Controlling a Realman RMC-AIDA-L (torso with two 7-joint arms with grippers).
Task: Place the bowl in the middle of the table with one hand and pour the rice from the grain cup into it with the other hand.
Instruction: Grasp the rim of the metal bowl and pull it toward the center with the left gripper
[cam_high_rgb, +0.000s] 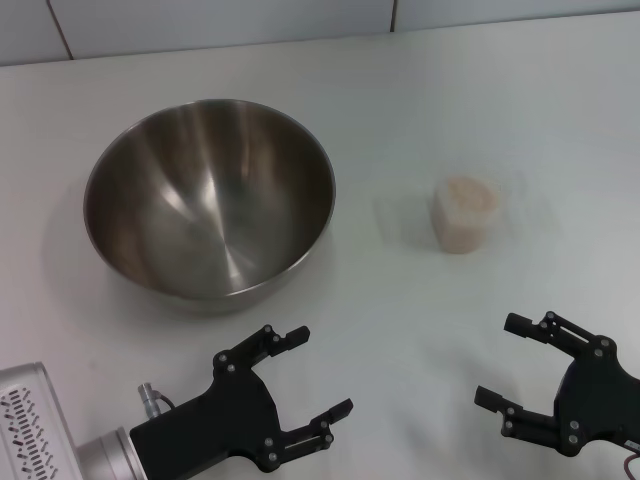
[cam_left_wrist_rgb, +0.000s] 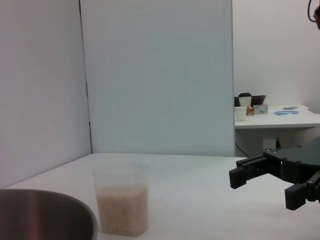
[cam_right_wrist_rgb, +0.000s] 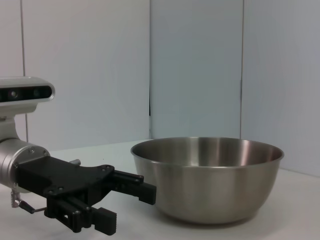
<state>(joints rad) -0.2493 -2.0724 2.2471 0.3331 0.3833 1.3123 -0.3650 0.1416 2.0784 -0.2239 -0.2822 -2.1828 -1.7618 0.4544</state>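
White, matte and flat, the surface (cam_high_rgb: 420, 100) runs back to a pale tiled wall edge (cam_high_rgb: 200, 25) at the far side of the head view. In the left wrist view a second white desk (cam_left_wrist_rgb: 275, 120) stands in the background carrying small cups and clutter too distant to identify.

Large round stainless-steel mixing bowl (cam_high_rgb: 208, 198): upright on the surface, left of centre, interior showing no contents. It is well apart from the cup.

Small transparent plastic grain cup (cam_high_rgb: 466, 213): upright on the surface, right of centre, to the right of the bowl. Its walls are barely discernible. It holds a mass of off-white, slightly beige rice grains (cam_high_rgb: 468, 196); the left wrist view shows the grains (cam_left_wrist_rgb: 123, 210) filling the lower part, with clear wall above.

Left black tool (cam_high_rgb: 305, 375): near edge, just in front of the bowl, not touching it. Fingers spread apart, released, grasping nothing.

Right black tool (cam_high_rgb: 505, 360): near edge, in front of the cup and well short of it. Fingers spread apart, released, grasping nothing.
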